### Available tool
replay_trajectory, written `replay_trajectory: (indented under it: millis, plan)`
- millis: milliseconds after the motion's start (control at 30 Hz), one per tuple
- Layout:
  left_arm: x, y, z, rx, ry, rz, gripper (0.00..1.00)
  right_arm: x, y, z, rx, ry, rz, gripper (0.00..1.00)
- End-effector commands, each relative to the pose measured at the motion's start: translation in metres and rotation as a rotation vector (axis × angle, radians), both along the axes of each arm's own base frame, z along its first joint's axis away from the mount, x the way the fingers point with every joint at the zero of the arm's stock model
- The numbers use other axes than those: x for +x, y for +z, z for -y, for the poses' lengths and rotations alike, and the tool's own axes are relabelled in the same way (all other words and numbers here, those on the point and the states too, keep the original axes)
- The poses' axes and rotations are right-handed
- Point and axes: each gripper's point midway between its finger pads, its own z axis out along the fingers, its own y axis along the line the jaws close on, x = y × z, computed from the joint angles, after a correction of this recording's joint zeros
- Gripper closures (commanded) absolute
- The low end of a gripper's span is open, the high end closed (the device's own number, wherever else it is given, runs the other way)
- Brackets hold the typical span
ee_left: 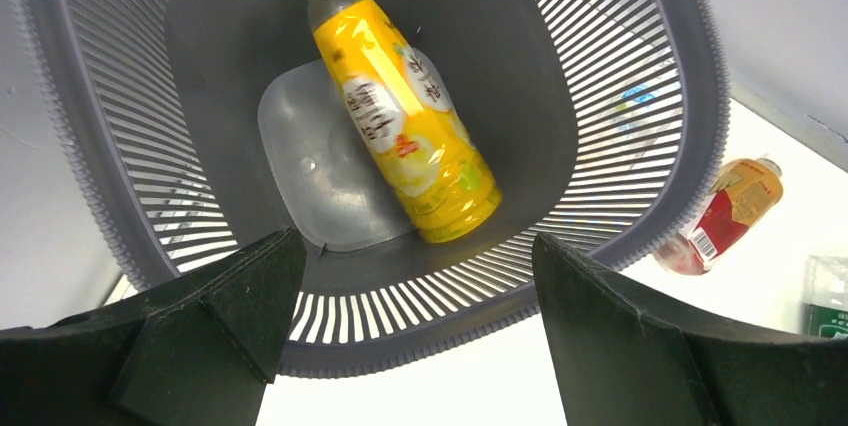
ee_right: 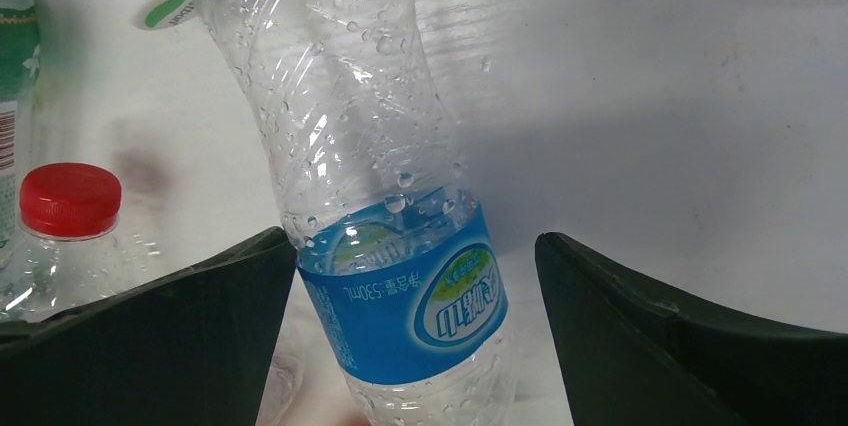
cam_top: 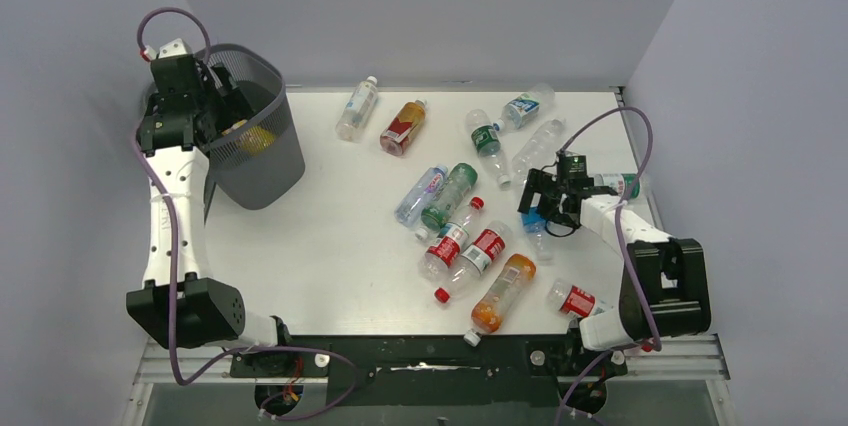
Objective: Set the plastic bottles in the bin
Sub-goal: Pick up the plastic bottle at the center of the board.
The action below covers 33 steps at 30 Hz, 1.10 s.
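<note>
Looks light, crinkly, slippery. Best pinching clear bottle (ee_right: 340, 116) at its blue label (ee_right: 410, 306), lower centre. Gripping nothing with right fingers (ee_right: 190, 336) or left fingers (ee_left: 220, 306), both spread.

Bin (cam_top: 268, 171) far left on table (cam_top: 330, 246), one bottle (ee_left: 405, 111) inside — other bottles (cam_top: 487, 246) scattered centre, right.

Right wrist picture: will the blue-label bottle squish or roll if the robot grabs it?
Probably squishy: the clear bottle looks twisted and dented, so its thin walls should give. It looks nearly empty, only droplets inside, so likely light. Lying on its side on the table, it may roll if nudged.
</note>
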Motion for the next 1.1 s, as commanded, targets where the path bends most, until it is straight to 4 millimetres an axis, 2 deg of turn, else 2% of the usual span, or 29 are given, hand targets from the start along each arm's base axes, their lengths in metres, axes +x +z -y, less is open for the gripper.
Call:
replay_trajectory:
  millis: [0,267,500,667,800,933,1067]
  plan:
    - [0.011,0.012,0.0,-0.001,0.001,0.082,0.15,0.021,0.012,-0.003,-0.016,0.02,0.071,0.08]
    - [0.017,-0.023,-0.007,0.009,0.029,0.002,0.15,0.02,0.004,-0.011,-0.003,0.045,0.062,0.19]
    - [0.025,-0.041,-0.008,-0.004,0.043,-0.033,0.15,0.021,0.006,-0.013,-0.001,0.059,0.073,0.46]
    - [0.026,-0.023,0.0,-0.007,0.032,0.017,0.15,0.023,0.019,-0.013,-0.004,0.07,0.105,0.58]
    - [0.025,-0.005,0.014,-0.019,-0.014,0.054,0.15,0.026,0.034,-0.013,-0.003,0.072,0.134,0.61]
    - [0.024,0.013,0.043,-0.058,-0.119,0.101,0.15,0.028,0.053,-0.014,0.004,0.071,0.172,0.61]
    - [0.019,0.031,0.086,-0.116,-0.275,0.161,0.15,0.03,0.075,-0.015,0.014,0.073,0.217,0.61]
